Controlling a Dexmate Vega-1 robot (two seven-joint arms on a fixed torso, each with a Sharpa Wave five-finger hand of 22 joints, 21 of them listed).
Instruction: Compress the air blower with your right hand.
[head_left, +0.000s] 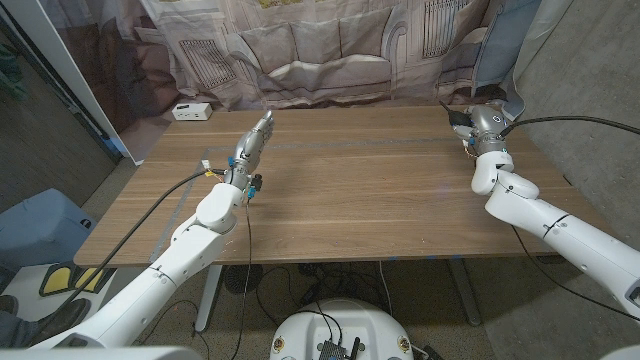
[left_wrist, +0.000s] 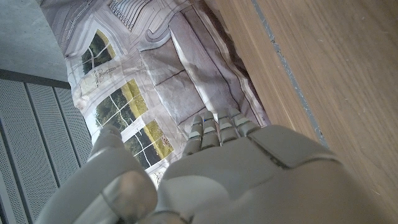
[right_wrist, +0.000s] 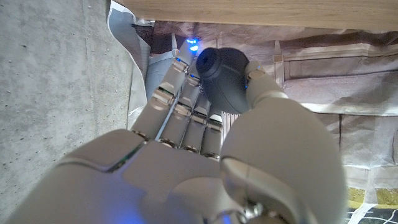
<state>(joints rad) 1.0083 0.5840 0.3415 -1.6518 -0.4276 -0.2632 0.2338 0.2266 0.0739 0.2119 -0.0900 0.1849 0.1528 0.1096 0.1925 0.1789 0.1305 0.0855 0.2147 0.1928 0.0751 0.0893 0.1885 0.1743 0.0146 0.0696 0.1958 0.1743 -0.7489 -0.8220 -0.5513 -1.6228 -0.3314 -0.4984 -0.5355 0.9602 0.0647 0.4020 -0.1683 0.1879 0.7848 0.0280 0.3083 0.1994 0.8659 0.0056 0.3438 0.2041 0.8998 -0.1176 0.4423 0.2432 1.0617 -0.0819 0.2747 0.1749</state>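
Right hand (right_wrist: 205, 143): nearest the right wrist camera; its fingers (right_wrist: 180, 93) reached up along 1 side of a dark rubber air blower (right_wrist: 227, 78) and the thumb (right_wrist: 264, 87) pressed the other side, so the bulb sat pinched between them; in the head view the same hand (head_left: 478, 125) showed at the far right edge of the table, too small there to read its fingers.
Air blower: held in the right hand, up off the wooden table (head_left: 370, 190), at the far right edge; a rounded dark bulb with 1 round end facing the camera; a thin black nozzle could be made out in the head view.
Handling: judged light, soft and springy, matte rubber rather than slippery, unlikely to break; a squeeze across the fat middle of the bulb should collapse it best; a grip near 1 end could let it squirt out.
Left hand (head_left: 256, 140): over the far left part of the table; fingers (left_wrist: 214, 127) straight, close together, holding nothing.
Backdrop: printed cloth (head_left: 330, 40) of a sofa and windows hung behind the table; a small white box (head_left: 191, 111) stood at the far left corner.
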